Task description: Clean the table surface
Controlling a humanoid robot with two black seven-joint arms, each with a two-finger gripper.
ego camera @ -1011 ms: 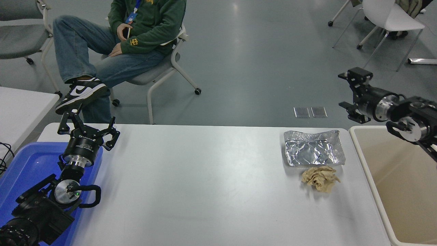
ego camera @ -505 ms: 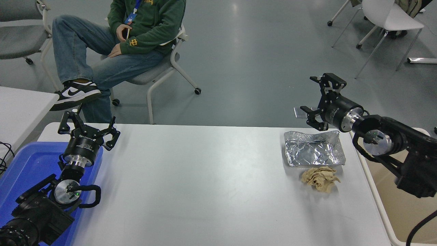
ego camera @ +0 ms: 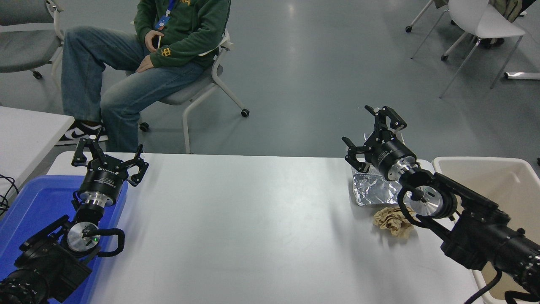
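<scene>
Hovering wide open and empty, the right tool hangs above the table surface's far right edge

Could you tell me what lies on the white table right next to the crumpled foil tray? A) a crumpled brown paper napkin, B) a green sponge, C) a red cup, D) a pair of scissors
A: a crumpled brown paper napkin lies just on the near side of the foil tray on the table surface.

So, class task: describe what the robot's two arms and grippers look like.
Both arms are black with silver metal rings at the wrists. The left gripper and right gripper are black with angular skeletal fingers. Each has a silver disc joint, a looping black cable and pale print on the cuff.
</scene>
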